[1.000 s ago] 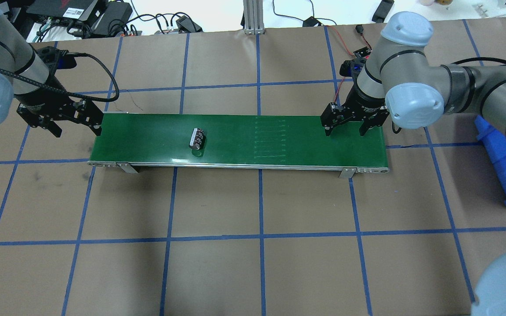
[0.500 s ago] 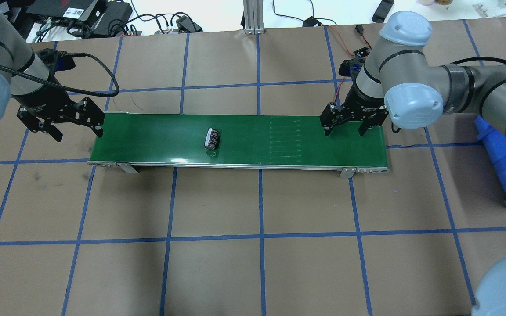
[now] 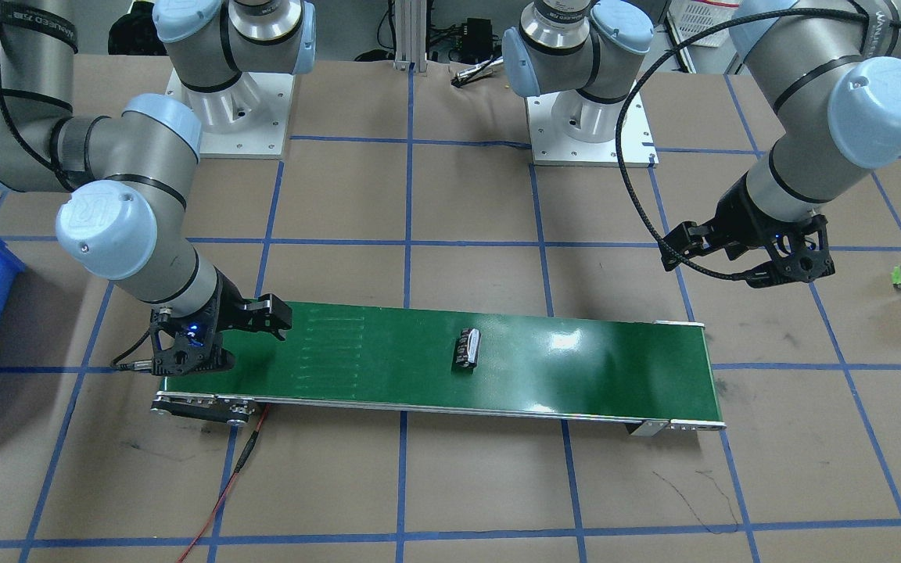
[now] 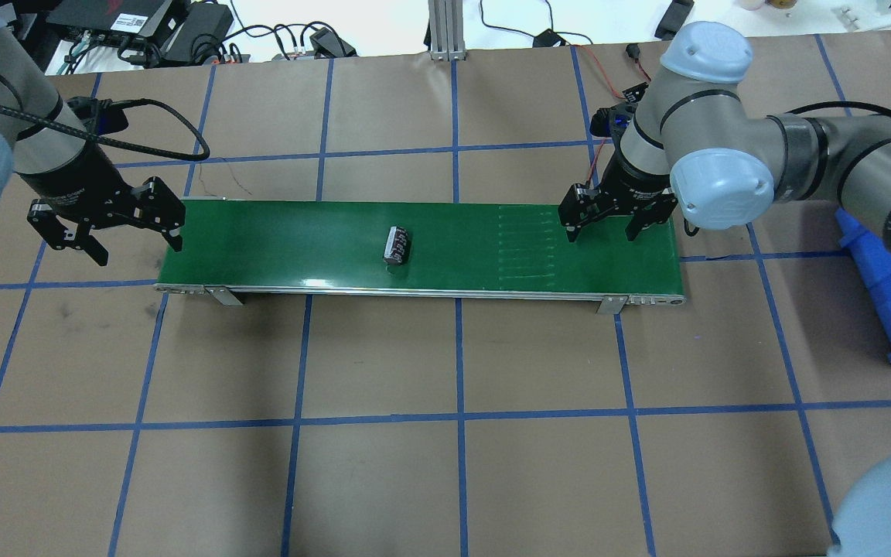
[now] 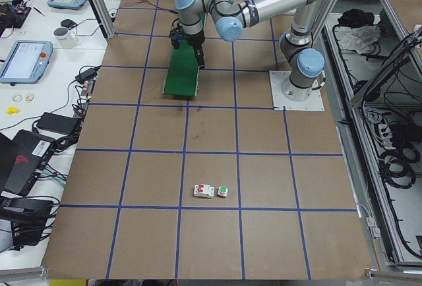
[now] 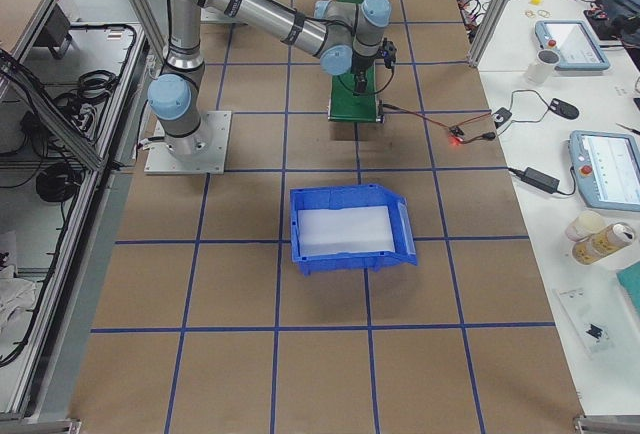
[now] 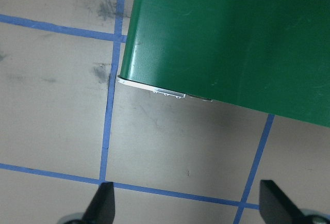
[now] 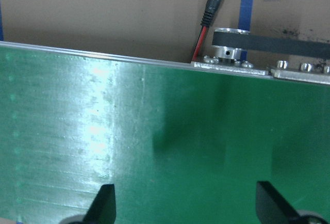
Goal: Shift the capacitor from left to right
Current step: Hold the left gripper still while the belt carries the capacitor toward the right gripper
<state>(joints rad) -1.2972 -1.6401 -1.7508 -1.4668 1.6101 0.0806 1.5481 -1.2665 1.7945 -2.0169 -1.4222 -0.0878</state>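
Overhead exterior: one capacitor [image 4: 397, 246] lies on one belt [image 4: 275, 232] between left hand [image 4: 138, 251] and right hand [image 4: 603, 234] (both spread)

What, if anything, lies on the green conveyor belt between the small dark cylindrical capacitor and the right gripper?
Nothing visible. The small dark cylindrical capacitor lies mid-belt; the green conveyor belt from it to the open right gripper is bare except faint line marks.

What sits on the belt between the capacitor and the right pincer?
Only bare green belt with faint line marks lies between the capacitor and the right pincer, clearest in the overhead view.
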